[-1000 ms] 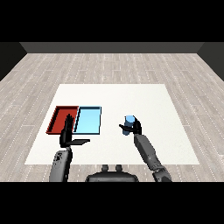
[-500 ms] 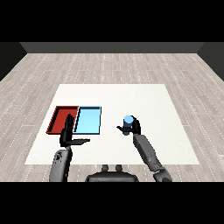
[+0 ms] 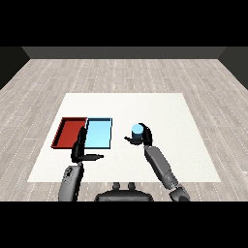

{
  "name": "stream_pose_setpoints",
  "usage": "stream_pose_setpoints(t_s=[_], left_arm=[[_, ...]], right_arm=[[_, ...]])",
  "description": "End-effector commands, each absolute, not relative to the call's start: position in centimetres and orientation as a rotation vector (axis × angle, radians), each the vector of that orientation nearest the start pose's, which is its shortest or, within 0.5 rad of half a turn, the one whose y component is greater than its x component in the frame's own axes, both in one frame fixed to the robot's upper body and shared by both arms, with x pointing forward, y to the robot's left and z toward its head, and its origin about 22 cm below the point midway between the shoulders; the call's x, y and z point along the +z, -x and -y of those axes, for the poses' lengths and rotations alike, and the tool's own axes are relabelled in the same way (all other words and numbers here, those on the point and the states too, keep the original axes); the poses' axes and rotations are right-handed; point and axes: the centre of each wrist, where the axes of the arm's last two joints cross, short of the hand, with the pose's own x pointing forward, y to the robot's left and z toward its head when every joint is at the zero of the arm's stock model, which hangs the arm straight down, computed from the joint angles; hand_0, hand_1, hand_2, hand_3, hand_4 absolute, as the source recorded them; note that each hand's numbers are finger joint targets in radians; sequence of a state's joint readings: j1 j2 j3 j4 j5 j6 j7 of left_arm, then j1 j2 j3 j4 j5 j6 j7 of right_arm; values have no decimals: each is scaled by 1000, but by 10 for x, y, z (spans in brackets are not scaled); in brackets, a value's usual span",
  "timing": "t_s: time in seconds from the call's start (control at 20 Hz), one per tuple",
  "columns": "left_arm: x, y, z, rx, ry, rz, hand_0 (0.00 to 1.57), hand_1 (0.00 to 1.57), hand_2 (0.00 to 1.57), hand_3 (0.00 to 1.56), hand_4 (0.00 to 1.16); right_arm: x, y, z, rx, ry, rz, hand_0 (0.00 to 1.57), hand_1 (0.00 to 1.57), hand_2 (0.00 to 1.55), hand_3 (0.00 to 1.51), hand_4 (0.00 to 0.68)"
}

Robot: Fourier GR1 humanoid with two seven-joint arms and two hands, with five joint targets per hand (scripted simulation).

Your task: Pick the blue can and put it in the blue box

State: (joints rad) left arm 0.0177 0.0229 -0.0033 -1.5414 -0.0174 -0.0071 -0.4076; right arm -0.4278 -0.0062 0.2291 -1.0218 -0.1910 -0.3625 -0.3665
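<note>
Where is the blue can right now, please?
The blue can is right of centre in the head view, in the right hand, just right of the light blue tray.

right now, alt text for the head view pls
The robot's black right hand curls round a small upright blue can above the white table, right of a light blue tray and a red tray. The left hand hovers open near the trays.

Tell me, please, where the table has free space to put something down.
Bare table stretches along the far edge behind both trays, and right of the blue can. The light blue tray holds nothing. It is crowded near the left hand and the right hand at the can.
</note>
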Motion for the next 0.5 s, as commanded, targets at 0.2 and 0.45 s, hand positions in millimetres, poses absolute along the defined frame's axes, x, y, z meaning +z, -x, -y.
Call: stream_pose_setpoints(t_s=[0.2, 0.45], left_arm=[[-3, -249, -204, -66, 62, 1909, 0, 0, 0, 0, 0], [1, -243, -206, -71, 50, 1917, 0, 0, 0, 0, 0]], right_arm=[[-6, -323, 130, 49, -50, 1832, 1448, 1448, 1471, 1353, 539], [15, -326, 140, 58, -63, 1842, 1444, 1444, 1467, 1342, 563]])
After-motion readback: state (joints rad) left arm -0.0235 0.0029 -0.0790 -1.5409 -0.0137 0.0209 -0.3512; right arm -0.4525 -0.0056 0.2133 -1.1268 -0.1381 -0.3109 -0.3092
